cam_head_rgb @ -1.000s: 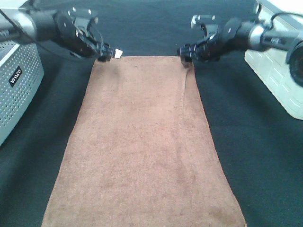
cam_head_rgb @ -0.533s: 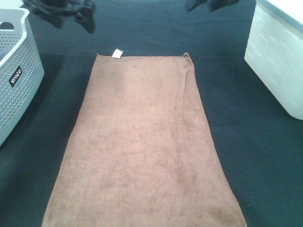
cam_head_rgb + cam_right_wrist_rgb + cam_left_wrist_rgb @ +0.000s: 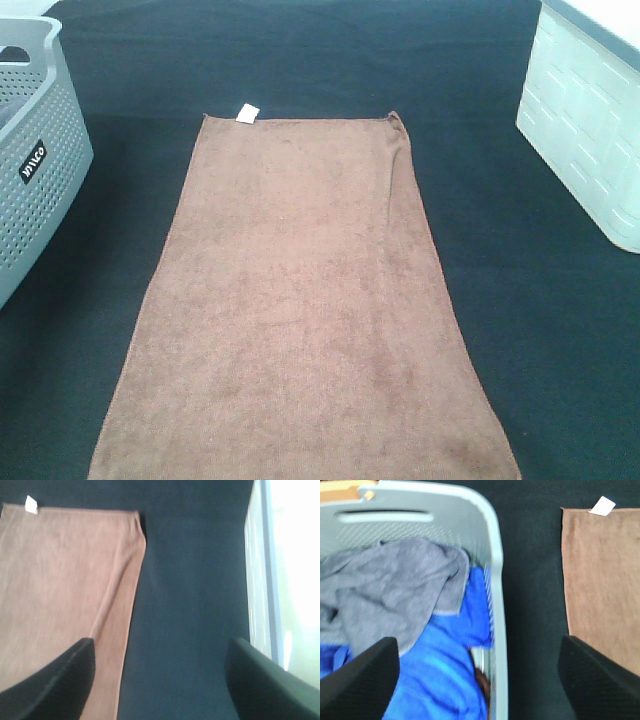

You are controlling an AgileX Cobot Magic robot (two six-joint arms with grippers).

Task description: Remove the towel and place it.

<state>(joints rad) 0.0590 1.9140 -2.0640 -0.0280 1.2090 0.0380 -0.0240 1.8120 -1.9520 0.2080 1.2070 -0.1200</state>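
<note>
The brown towel (image 3: 300,300) lies spread flat on the dark table, its white tag (image 3: 247,112) at the far left corner. It also shows in the left wrist view (image 3: 602,575) and the right wrist view (image 3: 65,580). Neither arm shows in the high view. My left gripper (image 3: 479,680) is open and empty, hanging high over the rim of the grey basket (image 3: 495,580). My right gripper (image 3: 159,680) is open and empty, high over the dark table beside the towel's right edge.
The grey perforated basket (image 3: 40,160) stands at the left and holds a grey cloth (image 3: 390,590) and a blue cloth (image 3: 440,680). A white bin (image 3: 590,120) stands at the right, and it also shows in the right wrist view (image 3: 260,580).
Both grippers let go of the towel's far corners and rose out of the high view. The towel stays flat where it was laid.
</note>
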